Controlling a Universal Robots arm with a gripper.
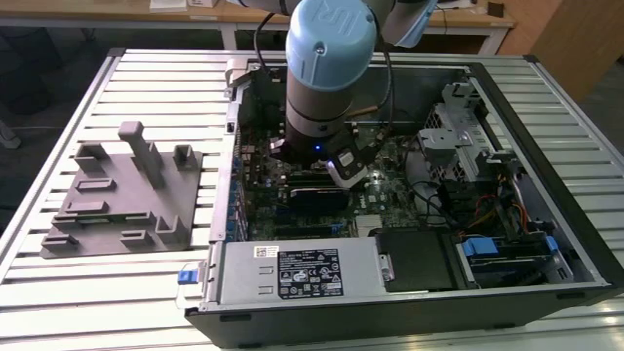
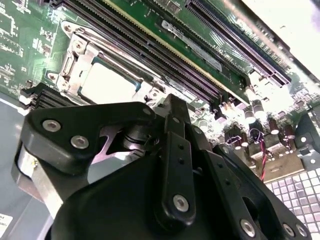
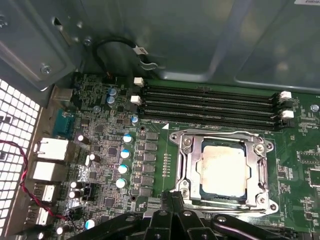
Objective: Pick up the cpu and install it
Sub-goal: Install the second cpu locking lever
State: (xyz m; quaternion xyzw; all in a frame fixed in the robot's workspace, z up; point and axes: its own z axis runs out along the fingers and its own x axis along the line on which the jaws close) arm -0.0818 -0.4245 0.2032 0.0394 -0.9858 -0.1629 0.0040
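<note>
Dull silver metal top on the cpu (image 3: 223, 169), faintly smeared, seated in a bright bare-steel socket frame (image 3: 187, 165). Glossy green motherboard (image 3: 155, 150) with black plastic memory slots (image 3: 210, 105) at 12 o'clock of the socket. Matt black gripper (image 2: 165, 165) links with shiny metal screws. Matt grey plastic tray (image 1: 122, 197). Ribbed pale metal bench (image 1: 88, 292). Brushed grey sheet-steel computer case (image 3: 200, 35).

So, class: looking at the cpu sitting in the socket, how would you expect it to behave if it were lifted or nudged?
The cpu looks like a thin, flat plate, so probably stiff and unlikely to roll. Its smooth pale metal top could be slippery. The socket frame surrounds it, so a sideways nudge likely wouldn't shift it.
</note>
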